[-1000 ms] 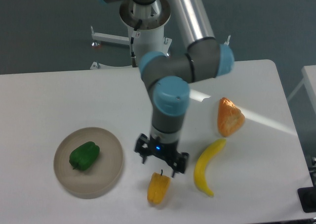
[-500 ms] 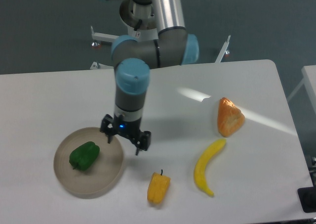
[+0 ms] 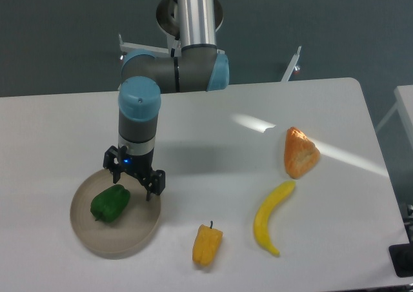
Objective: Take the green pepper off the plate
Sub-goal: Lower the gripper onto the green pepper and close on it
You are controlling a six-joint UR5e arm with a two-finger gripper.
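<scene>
The green pepper (image 3: 110, 203) lies on the left half of the round beige plate (image 3: 138, 235) at the table's front left. My gripper (image 3: 133, 184) hangs open over the plate's upper right part, just right of and above the pepper. Its two dark fingers (image 3: 153, 185) are spread with nothing between them, and they do not touch the pepper.
A yellow-orange pepper (image 3: 207, 244) with a dark stem lies right of the plate near the front edge. A banana (image 3: 270, 217) and an orange wedge (image 3: 300, 152) lie further right. The arm's base stands at the table's back.
The gripper has swept left across the table, from above the yellow-orange pepper to over the plate beside the green pepper. It stayed open. Nothing else moved.
</scene>
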